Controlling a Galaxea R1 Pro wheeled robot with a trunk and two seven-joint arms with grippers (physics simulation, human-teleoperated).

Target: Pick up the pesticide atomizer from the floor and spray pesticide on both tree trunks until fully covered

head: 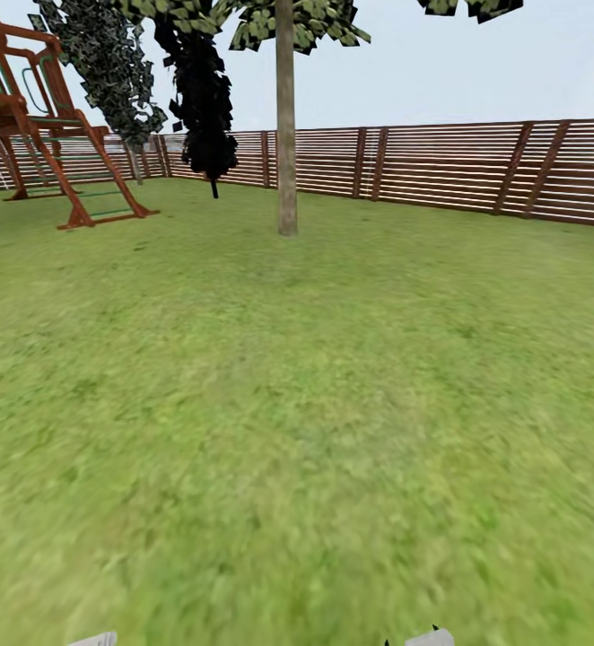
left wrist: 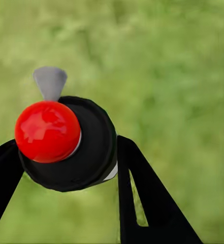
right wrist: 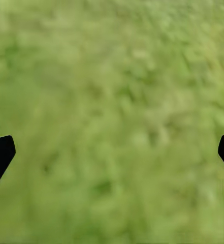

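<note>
Green lawn (head: 315,431), slat fence (head: 458,166), tree trunk (head: 286,135) ctr.

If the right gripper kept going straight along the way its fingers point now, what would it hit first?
Most likely the lawn. The right gripper is open, holds nothing, and only blurred green grass lies between its fingers. How far off the grass is cannot be told from the right wrist view.

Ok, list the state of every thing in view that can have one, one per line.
pesticide atomizer: held off the lawn, red top facing the camera, nozzle sticking out.
left gripper: shut on the pesticide atomizer.
right gripper: open, holding nothing, over grass.
tree trunk: upright, still far ahead across the lawn; no spray visible on it.
swing set: standing on the lawn by the fence.
</note>
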